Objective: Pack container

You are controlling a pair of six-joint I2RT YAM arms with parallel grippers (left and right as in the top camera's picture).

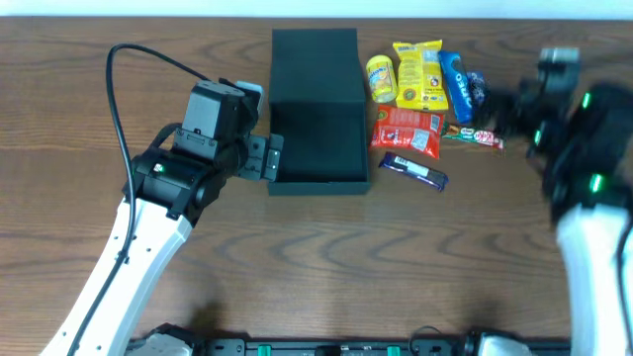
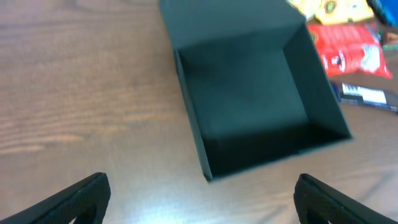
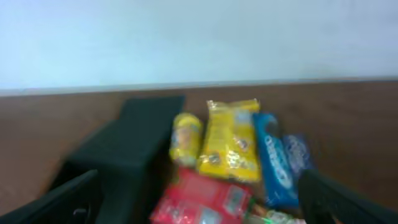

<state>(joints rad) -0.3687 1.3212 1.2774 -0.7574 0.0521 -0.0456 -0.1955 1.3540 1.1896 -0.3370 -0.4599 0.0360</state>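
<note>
The left arm waited while the right moved, both with jaws wide and empty, left gripper beside the open container, right gripper near the red packet, best pinched squarely mid-body.

Container matt black cardboard, smooth; table wood-grain, smooth w/ low sheen; snack pkts glossy plastic film, yellow, red + blue wrappers.

**Brown Wood-Grain Table Against a Pale Wall**

A dark brown wood-grain table fills the overhead view, its grain running left to right. A plain, pale wall rises behind the table's far edge. Soft, even light falls on the tabletop, casting faint shadows. A black rail lines the near edge.
</note>
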